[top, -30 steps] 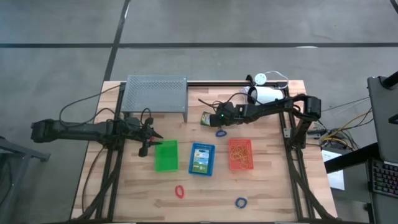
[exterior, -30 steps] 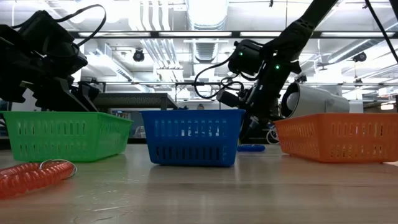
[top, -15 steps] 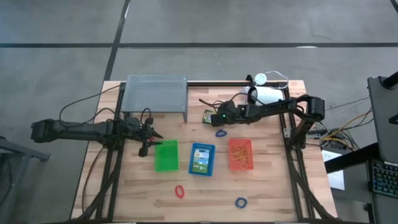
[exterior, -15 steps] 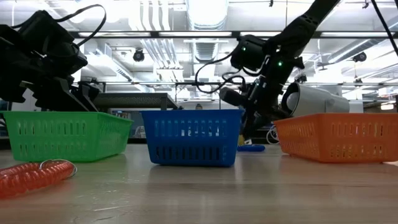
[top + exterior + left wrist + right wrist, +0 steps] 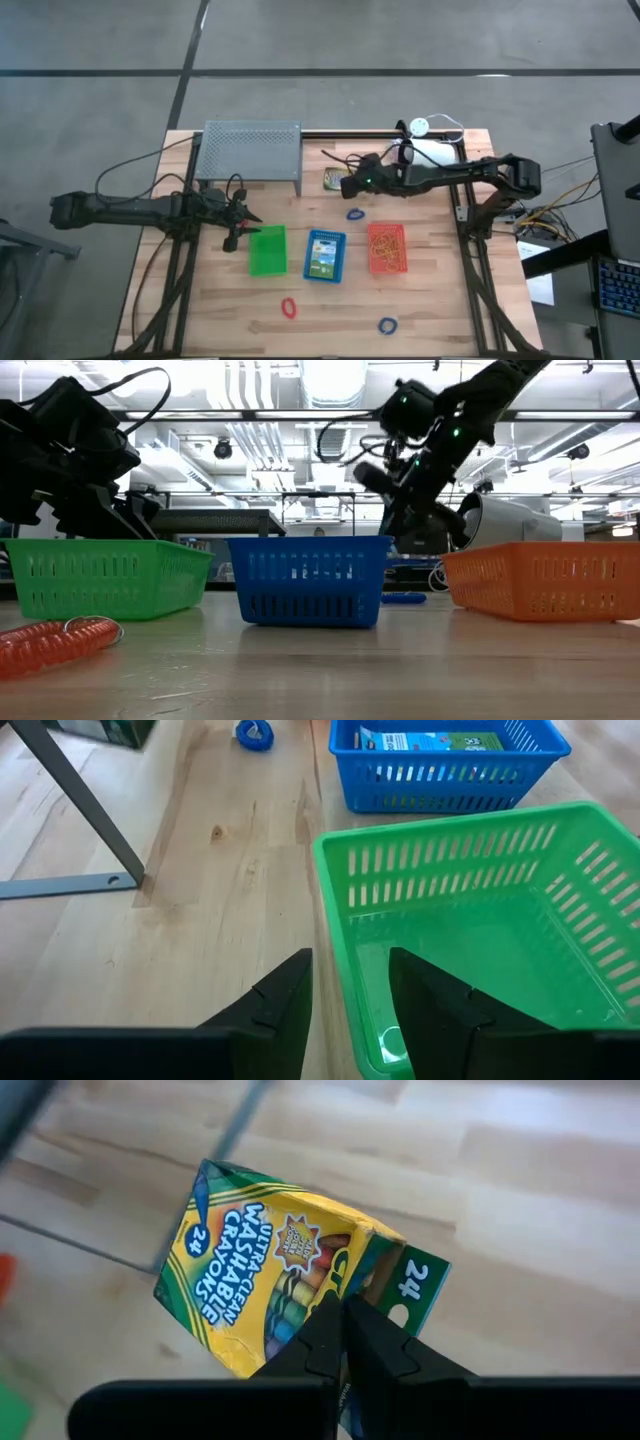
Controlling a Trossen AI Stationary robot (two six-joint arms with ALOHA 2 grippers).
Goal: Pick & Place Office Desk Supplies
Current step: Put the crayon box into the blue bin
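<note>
My right gripper is shut on a yellow-green crayon box and hangs above the table's far middle, to the right of the grey rack. A flat blue and green packet lies in the blue basket. Orange rubber bands fill the orange basket. A blue loop lies on the table below my right gripper. A red loop and another blue loop lie near the front edge. My left gripper is open, with one finger on either side of the left wall of the green basket. My right gripper pinches the crayon box between its two fingers at the end with the green "24" panel. The box is lifted clear of the table and sits tilted in the hold, its printed face toward the wrist camera.
The white cylindrical device with its cable sits at the far right corner, just behind my right arm. The grey rack's leg stands on the wood behind the green basket. Bare wood shows around the loops along the front edge.
My right gripper has risen and drawn a little toward the table's far edge, keeping its hold. The crayon box has come up off the table with it. The blue loop has stayed where it lay.
</note>
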